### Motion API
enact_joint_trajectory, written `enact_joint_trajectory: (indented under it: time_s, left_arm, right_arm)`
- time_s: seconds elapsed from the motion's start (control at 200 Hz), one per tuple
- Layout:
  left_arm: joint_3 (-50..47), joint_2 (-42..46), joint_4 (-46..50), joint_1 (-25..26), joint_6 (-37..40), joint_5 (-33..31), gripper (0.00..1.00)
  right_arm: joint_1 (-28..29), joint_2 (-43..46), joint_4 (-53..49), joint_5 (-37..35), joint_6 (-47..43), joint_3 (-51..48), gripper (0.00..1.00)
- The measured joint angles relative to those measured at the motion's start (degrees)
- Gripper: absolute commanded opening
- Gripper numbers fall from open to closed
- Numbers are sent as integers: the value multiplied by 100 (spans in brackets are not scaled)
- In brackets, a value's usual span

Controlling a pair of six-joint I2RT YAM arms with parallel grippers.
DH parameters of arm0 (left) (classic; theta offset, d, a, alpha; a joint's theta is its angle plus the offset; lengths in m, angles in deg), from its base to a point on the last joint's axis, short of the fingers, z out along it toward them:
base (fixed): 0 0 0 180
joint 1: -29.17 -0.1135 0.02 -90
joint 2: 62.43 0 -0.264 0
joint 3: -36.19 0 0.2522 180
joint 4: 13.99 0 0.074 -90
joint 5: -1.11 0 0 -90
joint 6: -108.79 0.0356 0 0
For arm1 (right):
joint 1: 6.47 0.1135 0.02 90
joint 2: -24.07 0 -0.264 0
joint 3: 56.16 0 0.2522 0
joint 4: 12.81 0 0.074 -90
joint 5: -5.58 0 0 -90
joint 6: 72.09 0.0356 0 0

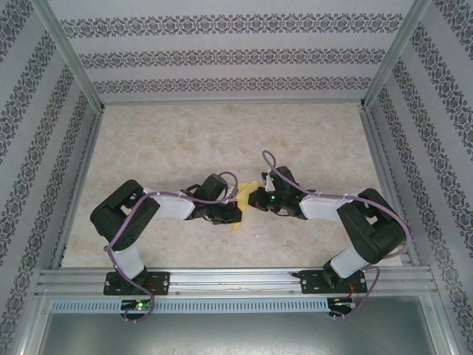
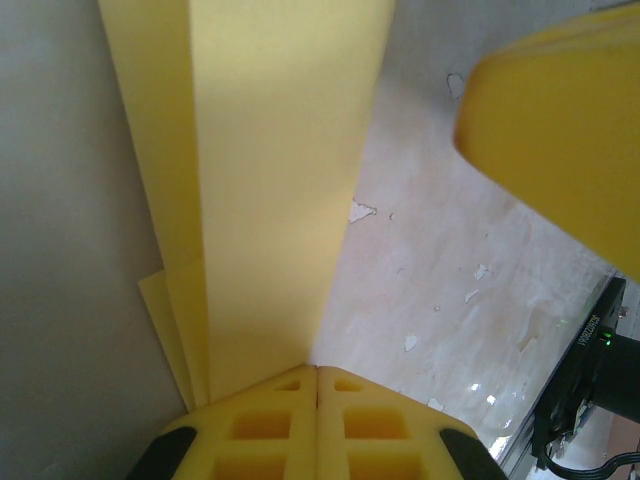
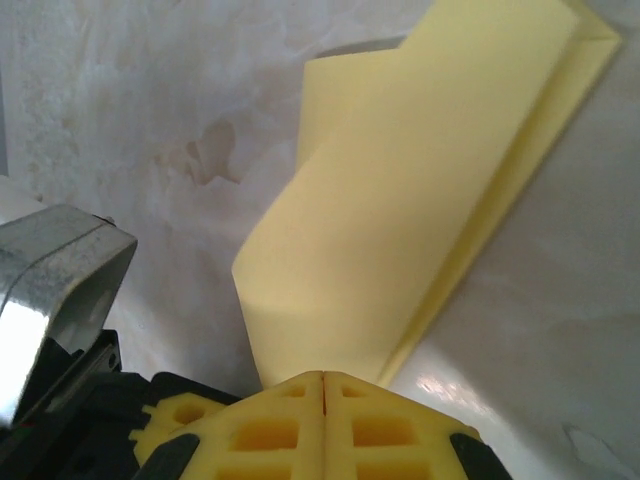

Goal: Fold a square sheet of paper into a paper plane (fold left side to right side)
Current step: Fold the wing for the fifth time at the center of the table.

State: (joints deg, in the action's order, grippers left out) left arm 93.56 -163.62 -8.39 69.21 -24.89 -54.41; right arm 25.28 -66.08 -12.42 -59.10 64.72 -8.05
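Closest in the left wrist view, the left gripper (image 2: pixel 317 395) has its yellow jaws pressed together on the edge of a thin yellow folded paper sheet (image 2: pixel 270 180). The sheet runs away from it in long, layered flaps with sharp creases. The right gripper (image 3: pixel 323 395) pinches the same sheet in the same way. Seen from above, both arms bend at the elbow and reach inward, meeting near the middle of the marbled beige table (image 1: pixel 222 140). There is one sheet and two grippers.
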Motion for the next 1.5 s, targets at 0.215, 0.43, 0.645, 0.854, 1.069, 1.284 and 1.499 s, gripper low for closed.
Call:
enact_joint_trajectory:
  time_s: [0.215, 0.43, 0.645, 0.854, 1.069, 1.284, 1.499]
  left_arm:
    - [0, 0, 0, 0, 0, 2, 3]
    - [0, 0, 0, 0, 0, 2, 3]
    - [0, 0, 0, 0, 0, 2, 3]
    - [0, 20, 0, -2, -7, 2, 3]
    - [-87, 170, -2, -2, -136, 13, 6]
    - [-87, 254, -175, -4, -426, 345, 7]
    - [-87, 254, -173, -4, -522, 531, 7]
  right_arm:
    - [116, -398, 234, 0, 90, 280, 0]
    - [153, -614, 262, -2, 109, 350, 0]
    - [153, -789, 258, -42, 109, 350, 0]
    - [149, -859, 269, -42, 105, 352, 0]
    - [92, -870, 326, -2, 103, 326, 0]
    - [46, -894, 393, 107, 85, 304, 0]
    - [24, -911, 407, 155, 85, 302, 0]
